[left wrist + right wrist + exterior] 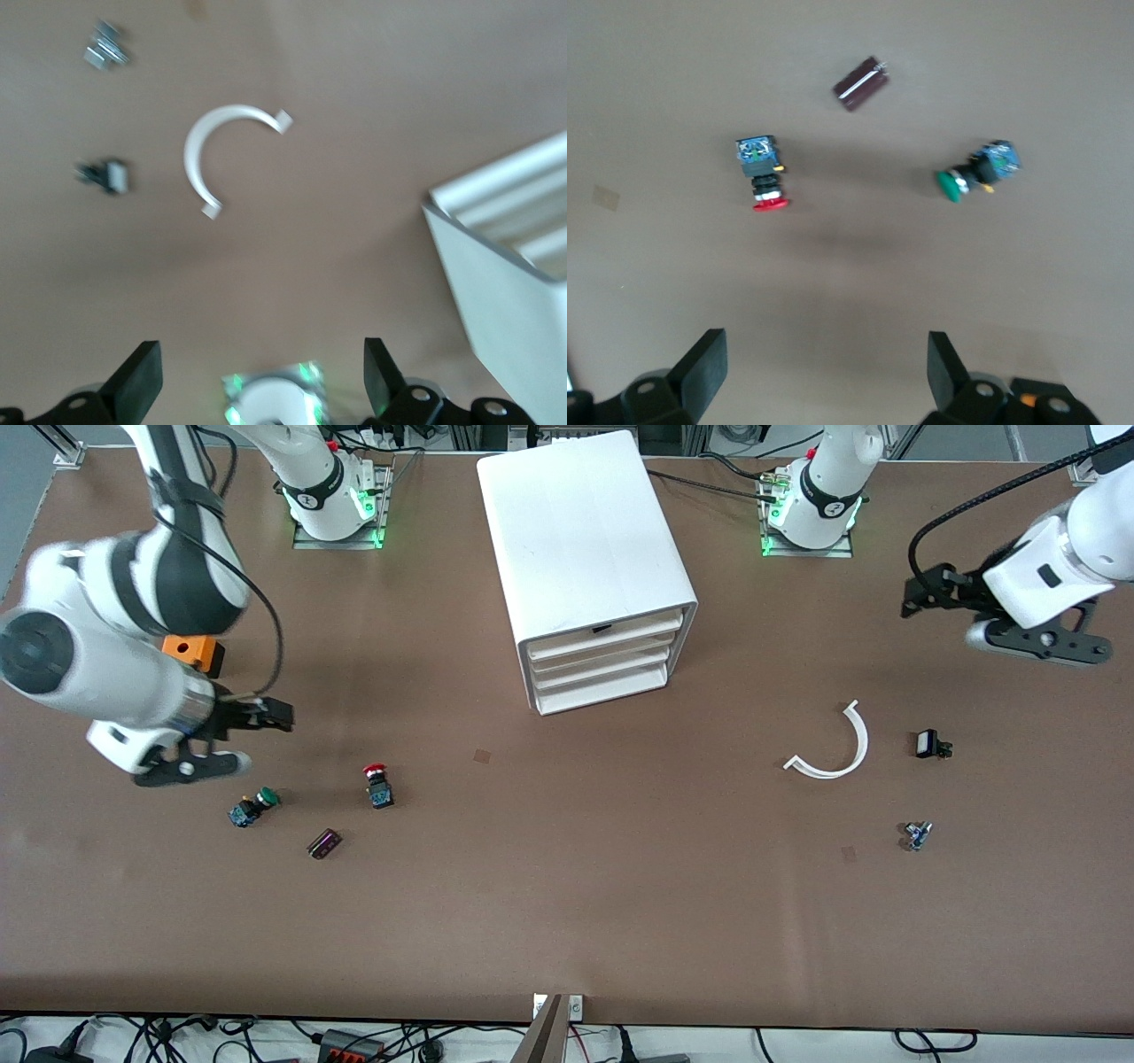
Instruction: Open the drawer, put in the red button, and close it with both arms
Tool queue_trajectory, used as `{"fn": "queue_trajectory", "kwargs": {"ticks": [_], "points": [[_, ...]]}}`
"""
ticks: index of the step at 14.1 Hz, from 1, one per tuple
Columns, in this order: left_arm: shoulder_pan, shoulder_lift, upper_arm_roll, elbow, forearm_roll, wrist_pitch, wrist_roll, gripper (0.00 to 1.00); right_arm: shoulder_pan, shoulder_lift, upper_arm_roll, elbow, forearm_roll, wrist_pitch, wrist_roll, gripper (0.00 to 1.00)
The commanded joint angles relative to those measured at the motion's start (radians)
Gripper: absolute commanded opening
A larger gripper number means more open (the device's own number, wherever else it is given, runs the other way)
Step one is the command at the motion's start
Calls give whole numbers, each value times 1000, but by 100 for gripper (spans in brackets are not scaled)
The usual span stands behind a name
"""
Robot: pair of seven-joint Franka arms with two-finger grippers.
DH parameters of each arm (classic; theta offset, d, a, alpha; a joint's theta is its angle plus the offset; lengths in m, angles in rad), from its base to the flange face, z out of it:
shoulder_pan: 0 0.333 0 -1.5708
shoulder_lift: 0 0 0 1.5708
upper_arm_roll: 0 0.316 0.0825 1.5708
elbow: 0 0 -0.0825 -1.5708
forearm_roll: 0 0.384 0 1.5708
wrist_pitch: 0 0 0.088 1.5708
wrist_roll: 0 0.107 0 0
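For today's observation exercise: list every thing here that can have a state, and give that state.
Black-handled white plastic drawer: shut.
Red-capped push button: lying on its side on the table, untouched.
Green-capped push button: lying on its side.
Left gripper: open, empty.
Right gripper: open, empty.

Brown table point(567, 921) carries cabinet point(580, 540), red button point(377, 785), green button point(253, 806), white arc point(837, 746)

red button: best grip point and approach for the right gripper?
Judgement: grip the black body of the red button, between cap and blue base, coming straight down. It lies on its side on the table, so the body's flanks are exposed, and the green button and dark cylinder lie apart from it. The right gripper is open, up over the table nearby.
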Motion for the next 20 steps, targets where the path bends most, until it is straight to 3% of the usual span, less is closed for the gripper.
{"fn": "queue_trajectory", "kwargs": {"ticks": [1,4,6,8,12,14,20], "points": [[-2,45,-1,27,-83,-119,10,100,25,92,-2,58,11,34,3,100],[-8,170,-10,25,-243,-131,14,100,70,174,-4,60,11,178,5,100],[-4,293,-11,24,-428,-110,16,100,100,235,-2,61,11,263,6,100],[-10,370,-16,24,-527,-33,29,100,106,296,-2,65,12,327,6,100],[-21,498,-91,-16,-665,134,279,100,105,365,15,63,11,370,-6,100],[-30,503,-120,-91,-764,250,354,100,106,382,18,62,11,367,-11,100],[-36,519,-267,-278,-851,496,655,100,106,412,19,61,11,370,-54,100]]}}
